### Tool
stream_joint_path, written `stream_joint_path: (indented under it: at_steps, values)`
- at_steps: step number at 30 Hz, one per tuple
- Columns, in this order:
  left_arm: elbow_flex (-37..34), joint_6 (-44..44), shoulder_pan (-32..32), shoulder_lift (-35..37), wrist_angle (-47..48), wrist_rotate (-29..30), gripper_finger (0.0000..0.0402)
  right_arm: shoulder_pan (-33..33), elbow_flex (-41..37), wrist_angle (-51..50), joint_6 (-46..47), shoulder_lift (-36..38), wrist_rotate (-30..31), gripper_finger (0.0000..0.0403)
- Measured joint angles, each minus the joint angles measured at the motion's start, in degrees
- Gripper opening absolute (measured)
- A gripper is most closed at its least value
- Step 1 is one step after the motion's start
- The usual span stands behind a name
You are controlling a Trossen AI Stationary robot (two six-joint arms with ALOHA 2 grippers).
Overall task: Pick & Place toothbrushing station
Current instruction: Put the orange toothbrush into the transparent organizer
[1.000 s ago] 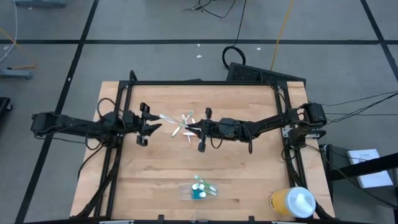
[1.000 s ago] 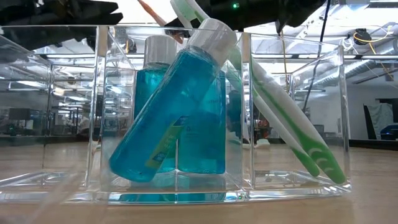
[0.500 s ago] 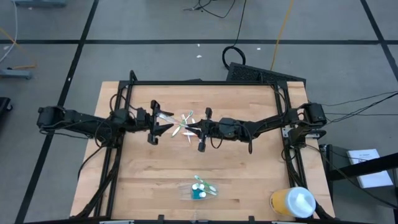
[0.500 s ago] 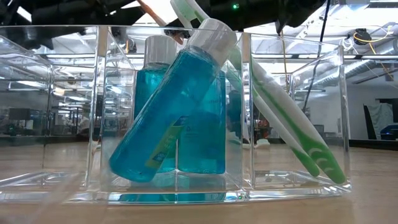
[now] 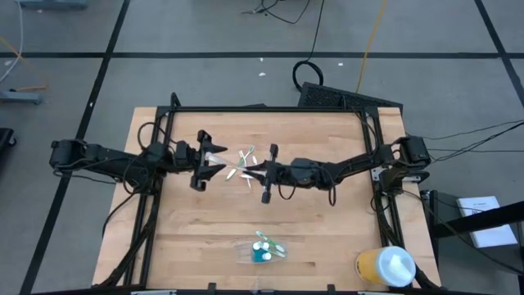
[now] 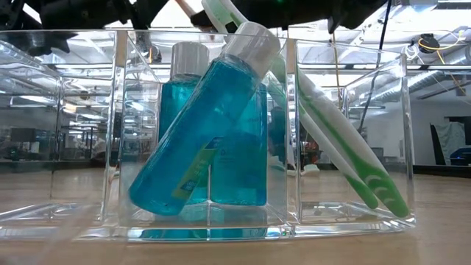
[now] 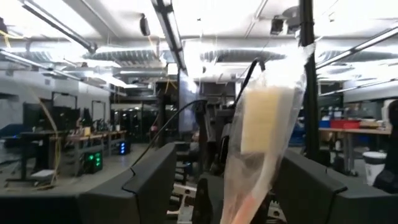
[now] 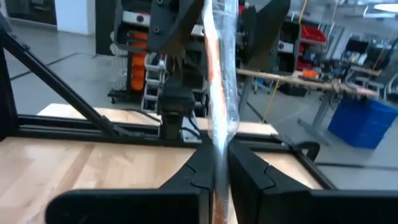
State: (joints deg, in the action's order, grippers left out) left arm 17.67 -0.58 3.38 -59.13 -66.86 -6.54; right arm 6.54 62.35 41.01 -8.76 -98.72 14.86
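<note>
Station part-filled; wrapped brush held aloft, not yet placed.

Stood near the table's (image 5: 172, 246) front edge: toothbrushing station (image 5: 260, 250). Behind it, mid-table: right gripper (image 5: 255, 170) clamped on a wrapped toothbrush (image 8: 219, 93); left gripper (image 5: 214, 158) spread wide around its other end.

Wooden table (image 5: 196, 221), light butcher-block top, is sitting on a grey floor (image 5: 205, 33) crossed by dark tape lines. A black tube frame (image 5: 262, 109) is running along the far edge and down both sides.

Toothbrushing station (image 5: 260, 248), clear plastic, is resting on the wood near the front edge, about mid-width. In the low view its walls (image 6: 73, 147) are standing flat on the tabletop, holding blue bottles (image 6: 210, 140) and a green-and-white toothbrush (image 6: 346, 147).

Yellow cup with a white lid (image 5: 386, 266) is sitting at the front right corner, well apart from the station.
</note>
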Motion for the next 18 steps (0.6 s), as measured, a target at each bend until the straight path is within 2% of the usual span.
stream_joint_path:
  at_steps: [10, 18]
  values:
    - [0.0, -1.1, -0.2, 0.0, -4.8, -0.6, 0.0250, 0.2, 0.0, 4.7, -1.5, 0.0, 0.0, 0.0017]
    - [2.6, -4.6, -0.2, -2.9, -4.4, -1.2, 0.0250, -0.5, 0.0, 5.7, -2.0, 0.0, -0.1, 0.0017]
